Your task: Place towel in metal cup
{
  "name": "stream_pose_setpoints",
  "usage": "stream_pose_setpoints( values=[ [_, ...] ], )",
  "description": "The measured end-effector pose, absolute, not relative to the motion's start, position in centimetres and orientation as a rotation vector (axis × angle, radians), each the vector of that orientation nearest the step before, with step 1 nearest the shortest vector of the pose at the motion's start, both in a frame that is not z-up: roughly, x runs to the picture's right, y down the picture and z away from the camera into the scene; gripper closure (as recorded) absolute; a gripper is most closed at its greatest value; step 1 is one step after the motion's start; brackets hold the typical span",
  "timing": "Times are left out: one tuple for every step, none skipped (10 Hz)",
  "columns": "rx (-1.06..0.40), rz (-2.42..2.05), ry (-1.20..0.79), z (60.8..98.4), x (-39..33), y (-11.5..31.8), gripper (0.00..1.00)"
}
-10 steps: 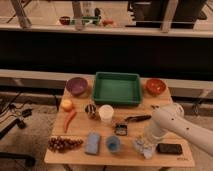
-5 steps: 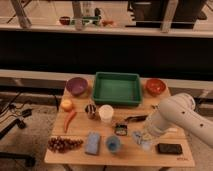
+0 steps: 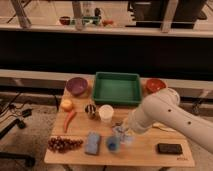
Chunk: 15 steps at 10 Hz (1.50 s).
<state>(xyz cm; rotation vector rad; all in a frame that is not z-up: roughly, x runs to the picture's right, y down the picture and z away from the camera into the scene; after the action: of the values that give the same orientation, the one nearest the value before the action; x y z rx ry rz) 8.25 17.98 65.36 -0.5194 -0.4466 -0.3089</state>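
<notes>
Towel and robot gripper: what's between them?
In the camera view, a small blue cup sits between the blue towel and the gripper, which hangs close beside it.

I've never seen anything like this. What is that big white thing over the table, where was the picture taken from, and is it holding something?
The white thing is a robot arm. At its tip is the gripper, its hand, low over the front of the table beside a blue cup. There is only one picture, looking down on the table from in front. On the table are a green tray, purple bowl, red bowl, metal cup, white cup, orange fruit, carrot, grapes and a black device. The blue towel lies on the table, not held.
</notes>
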Motion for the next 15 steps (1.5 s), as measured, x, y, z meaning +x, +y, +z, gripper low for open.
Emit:
stream_pose_setpoints(
  values=[
    [-0.515,-0.327,-0.465,65.5,7.0,17.7,1.00],
    [-0.510,-0.356,-0.489,65.7,5.1,17.3,1.00],
    [-0.505,-0.383,-0.511,65.6,3.4,16.9,1.00],
    [-0.500,-0.412,-0.535,65.5,1.6,16.6,1.00],
    [-0.497,-0.435,-0.552,65.3,0.4,16.5,1.00],
    [-0.495,-0.466,-0.575,65.1,-1.3,16.5,1.00],
    [-0.499,-0.487,-0.594,65.2,-2.7,16.5,1.00],
    [-0.504,-0.503,-0.610,65.5,-3.9,16.3,1.00],
    [-0.507,-0.503,-0.608,65.5,-3.8,16.3,1.00],
    [-0.507,-0.500,-0.606,65.6,-3.6,16.3,1.00],
    [-0.507,-0.504,-0.608,65.5,-3.8,16.3,1.00],
    [-0.507,-0.504,-0.608,65.6,-3.8,16.3,1.00],
    [-0.507,-0.501,-0.607,65.6,-3.7,16.3,1.00],
    [-0.507,-0.500,-0.607,65.6,-3.6,16.3,1.00],
    [-0.509,-0.501,-0.608,65.6,-3.7,16.4,1.00]
  ],
)
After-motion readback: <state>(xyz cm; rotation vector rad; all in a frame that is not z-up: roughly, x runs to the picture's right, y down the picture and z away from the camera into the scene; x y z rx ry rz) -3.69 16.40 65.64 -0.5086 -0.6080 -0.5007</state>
